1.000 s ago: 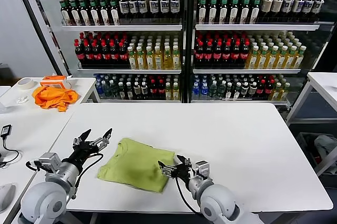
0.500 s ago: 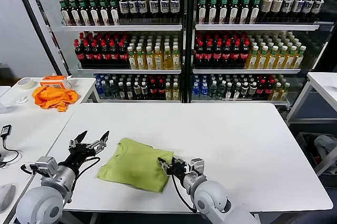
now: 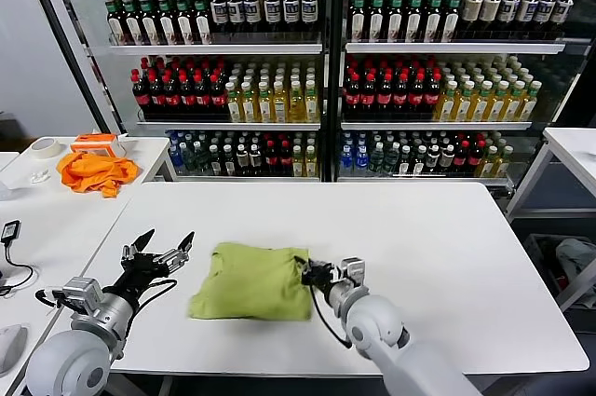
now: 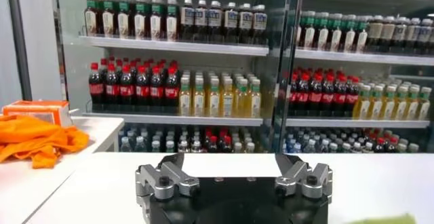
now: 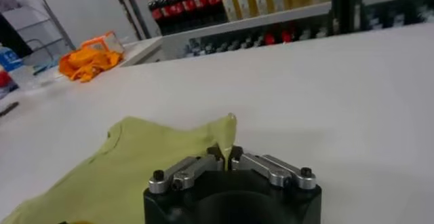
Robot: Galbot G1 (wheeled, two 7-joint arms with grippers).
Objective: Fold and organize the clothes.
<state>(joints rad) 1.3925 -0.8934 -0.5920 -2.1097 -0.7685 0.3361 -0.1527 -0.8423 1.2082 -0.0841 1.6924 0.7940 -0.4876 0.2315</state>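
On the white table (image 3: 447,238), the right gripper (image 3: 308,275), pinching the lime T-shirt (image 3: 250,282), has dragged its edge forward, squaring the fold, while the left gripper (image 3: 158,249) waits open

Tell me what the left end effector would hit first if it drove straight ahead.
Probably nothing on the white table: the open left end effector points past the T-shirt toward the drinks shelves, though depth is unclear.

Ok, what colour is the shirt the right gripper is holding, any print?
Plain lime yellow-green shirt, no print visible; right gripper pinches its edge. Head view shows it best.
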